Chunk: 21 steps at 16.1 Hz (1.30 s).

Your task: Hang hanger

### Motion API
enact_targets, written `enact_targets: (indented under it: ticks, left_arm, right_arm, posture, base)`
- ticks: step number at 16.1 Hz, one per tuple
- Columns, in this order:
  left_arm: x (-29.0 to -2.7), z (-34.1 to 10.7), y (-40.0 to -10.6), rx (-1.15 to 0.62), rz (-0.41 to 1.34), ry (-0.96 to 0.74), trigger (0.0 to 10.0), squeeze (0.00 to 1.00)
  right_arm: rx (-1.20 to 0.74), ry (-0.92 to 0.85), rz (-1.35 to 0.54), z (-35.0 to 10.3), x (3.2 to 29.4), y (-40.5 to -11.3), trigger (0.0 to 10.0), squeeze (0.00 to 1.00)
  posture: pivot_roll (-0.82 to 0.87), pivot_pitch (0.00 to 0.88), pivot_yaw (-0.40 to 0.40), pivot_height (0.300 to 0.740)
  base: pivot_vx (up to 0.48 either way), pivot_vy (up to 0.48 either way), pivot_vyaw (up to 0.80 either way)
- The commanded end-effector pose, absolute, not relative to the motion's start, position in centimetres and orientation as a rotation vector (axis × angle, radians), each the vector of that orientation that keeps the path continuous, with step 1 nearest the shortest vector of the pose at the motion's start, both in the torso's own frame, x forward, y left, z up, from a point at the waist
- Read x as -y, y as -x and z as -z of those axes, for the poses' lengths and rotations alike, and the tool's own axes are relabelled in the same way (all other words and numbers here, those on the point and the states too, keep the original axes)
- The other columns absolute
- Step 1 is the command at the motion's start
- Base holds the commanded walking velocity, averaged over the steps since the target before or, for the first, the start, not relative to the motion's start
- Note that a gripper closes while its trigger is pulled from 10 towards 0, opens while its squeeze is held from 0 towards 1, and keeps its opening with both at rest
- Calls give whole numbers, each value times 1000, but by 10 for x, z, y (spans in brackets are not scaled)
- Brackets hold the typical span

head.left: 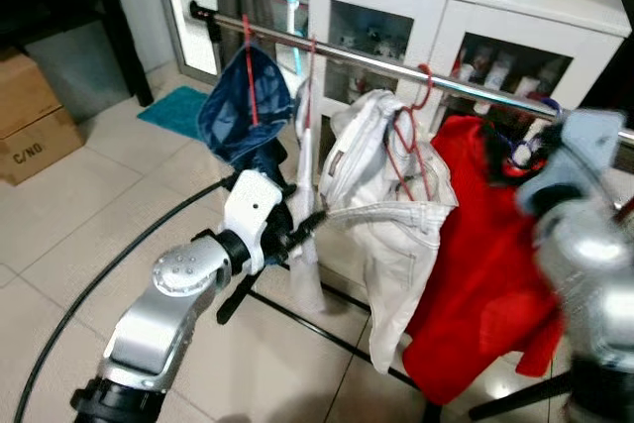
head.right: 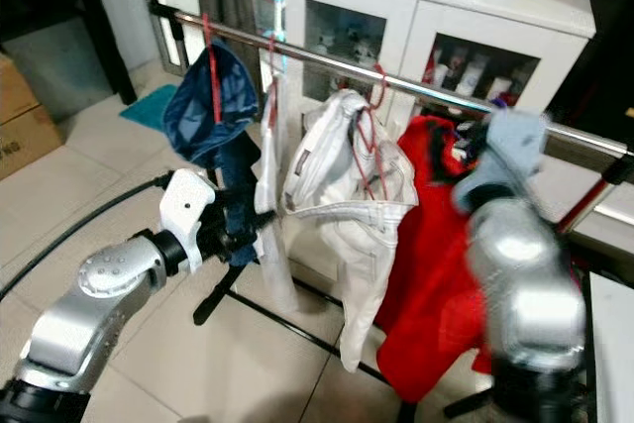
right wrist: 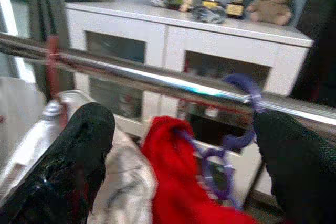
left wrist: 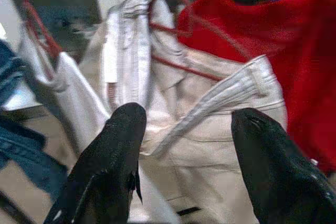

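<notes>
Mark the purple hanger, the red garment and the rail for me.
purple hanger (right wrist: 239,109): right wrist view, on its hook at the rail.
red garment (head.left: 485,274): left eye view, mid-cloth.
rail (head.left: 376,64): left eye view, bare steel between hangers.

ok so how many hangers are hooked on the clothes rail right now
4 that I can make out on the rail: a red hanger with the blue garment, a red one with the thin white cloth, a red one with the white trousers, a purple one with the red garment. Others may be hidden.

Chrome rail (head.left: 466,81) bearing red hangers (head.left: 250,76), navy garment (head.left: 241,116), white trousers (head.left: 391,205), red garment (head.left: 485,264) on purple hanger (right wrist: 231,140); white cabinet (head.left: 456,7), teal mat (head.left: 178,109), black fingers (left wrist: 107,166).
</notes>
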<state>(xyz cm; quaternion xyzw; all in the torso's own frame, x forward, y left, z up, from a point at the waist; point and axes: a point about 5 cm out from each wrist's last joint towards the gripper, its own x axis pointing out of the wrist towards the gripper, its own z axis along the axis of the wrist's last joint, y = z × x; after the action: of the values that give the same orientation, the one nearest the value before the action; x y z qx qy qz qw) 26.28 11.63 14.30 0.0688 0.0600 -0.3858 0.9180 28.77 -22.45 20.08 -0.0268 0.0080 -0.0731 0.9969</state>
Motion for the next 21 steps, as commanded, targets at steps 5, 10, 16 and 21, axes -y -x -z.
enact_targets:
  ticks: [5,10,16,21]
  left_arm:
    - [-108,-154,-253,-143,1031,-236,10000,0]
    - [-106,-156,-251,-158,1080,-231,10000,0]
    - [-105,-155,-251,-168,1094,-239,10000,0]
    - [-104,-153,-251,-177,1103,-239,10000,0]
  right_arm:
    - [-223,60,39,-201,265,-301,10000,0]
    - [-348,90,-123,-204,276,-328,10000,0]
    - [-444,100,-195,-197,289,-342,6784,0]
    - [-451,66,-150,-192,295,-348,3059,0]
  posture:
    - [-11,0,-38,740]
    - [-10,0,-49,740]
    - [-11,0,-56,740]
    - [-16,0,-53,740]
  base:
    - [0,0,0]
    - [0,0,0]
    - [0,0,0]
    - [0,0,0]
